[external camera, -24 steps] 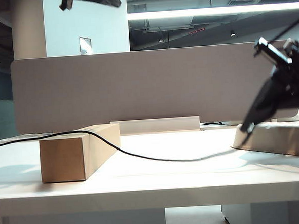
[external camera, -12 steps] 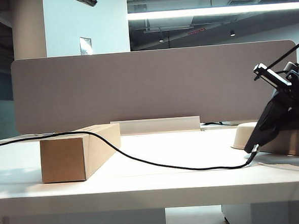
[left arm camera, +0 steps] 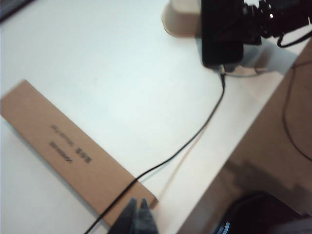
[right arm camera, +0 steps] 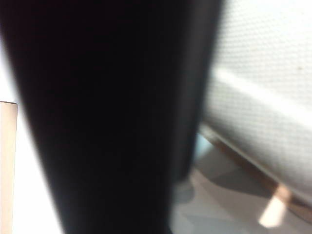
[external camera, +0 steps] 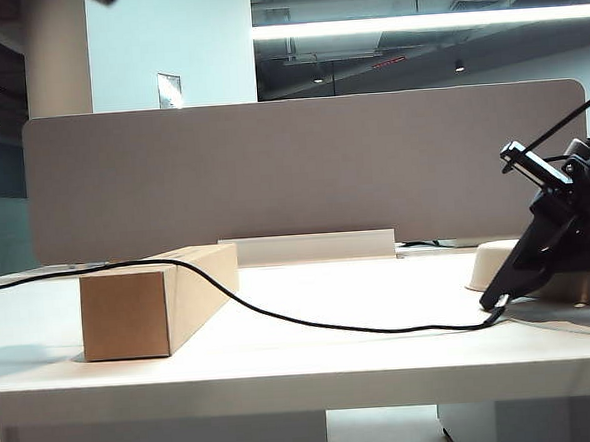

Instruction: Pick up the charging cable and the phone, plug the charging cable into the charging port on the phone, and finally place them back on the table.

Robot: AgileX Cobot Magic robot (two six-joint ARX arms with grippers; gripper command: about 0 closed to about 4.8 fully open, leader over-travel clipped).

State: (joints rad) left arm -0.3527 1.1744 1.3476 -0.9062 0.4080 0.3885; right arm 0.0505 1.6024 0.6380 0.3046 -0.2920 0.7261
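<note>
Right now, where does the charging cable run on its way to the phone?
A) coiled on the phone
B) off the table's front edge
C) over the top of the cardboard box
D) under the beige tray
C: the charging cable crosses the top of the cardboard box, then trails along the table to the tilted phone at the right gripper.

The right arm [external camera: 574,199] is black and chunky, with a small white-edged block on top and thin black wires running up from it. The left gripper [left arm camera: 138,218] has two thin grey fingertips (a bit blurry) pressed together.
</note>
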